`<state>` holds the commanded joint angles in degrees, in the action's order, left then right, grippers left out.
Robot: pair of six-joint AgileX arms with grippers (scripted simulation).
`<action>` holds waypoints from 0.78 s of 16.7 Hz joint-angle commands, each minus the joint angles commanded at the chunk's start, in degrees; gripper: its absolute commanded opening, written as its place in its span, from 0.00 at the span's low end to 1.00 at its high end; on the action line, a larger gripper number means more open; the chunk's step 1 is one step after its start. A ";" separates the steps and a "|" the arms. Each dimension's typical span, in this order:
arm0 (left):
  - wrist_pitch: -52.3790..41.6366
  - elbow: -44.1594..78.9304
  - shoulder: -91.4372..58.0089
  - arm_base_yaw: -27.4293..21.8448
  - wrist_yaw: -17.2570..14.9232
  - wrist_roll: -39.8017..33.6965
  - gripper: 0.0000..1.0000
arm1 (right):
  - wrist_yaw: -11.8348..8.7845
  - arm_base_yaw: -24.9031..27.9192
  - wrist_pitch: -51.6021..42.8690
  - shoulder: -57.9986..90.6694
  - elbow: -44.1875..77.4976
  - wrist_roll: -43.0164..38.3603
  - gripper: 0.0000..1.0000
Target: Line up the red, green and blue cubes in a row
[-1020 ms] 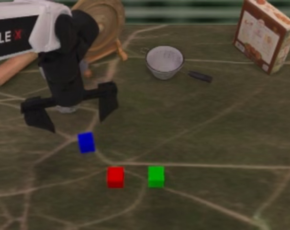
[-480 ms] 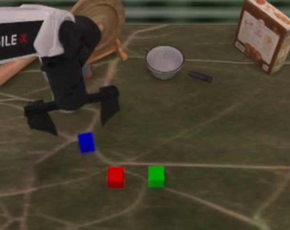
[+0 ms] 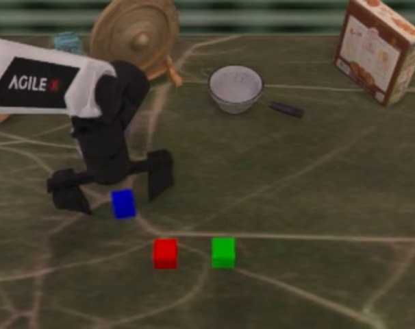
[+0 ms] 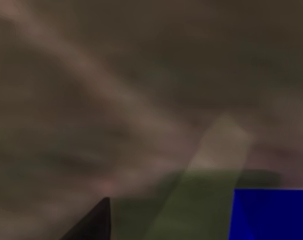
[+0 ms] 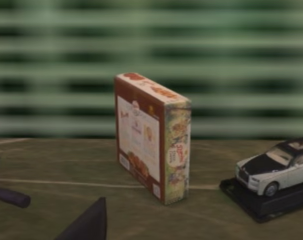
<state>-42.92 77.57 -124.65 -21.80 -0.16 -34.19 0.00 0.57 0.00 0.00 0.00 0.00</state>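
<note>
The left gripper (image 3: 116,187) hangs spread wide over the blue cube (image 3: 123,203), its fingers (image 3: 159,174) either side and clear of it. On the surface (image 3: 303,205), the red cube (image 3: 165,253) sits near the green cube (image 3: 223,252), apart. The right gripper's state cannot be told.

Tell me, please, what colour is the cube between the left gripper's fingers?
Deep blue cube; the top view shows it best.
</note>
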 joint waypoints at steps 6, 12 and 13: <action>0.00 0.00 0.00 0.00 0.00 0.00 0.77 | 0.00 0.00 0.00 0.00 0.00 0.00 1.00; 0.00 0.00 0.00 0.00 0.00 0.00 0.32 | 0.00 0.00 0.00 0.00 0.00 0.00 1.00; 0.00 0.00 0.00 0.00 0.00 0.00 0.25 | 0.00 0.00 0.00 0.00 0.00 0.00 1.00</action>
<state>-42.92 77.57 -124.65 -21.80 -0.16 -34.19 0.00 0.57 0.00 0.00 0.00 0.00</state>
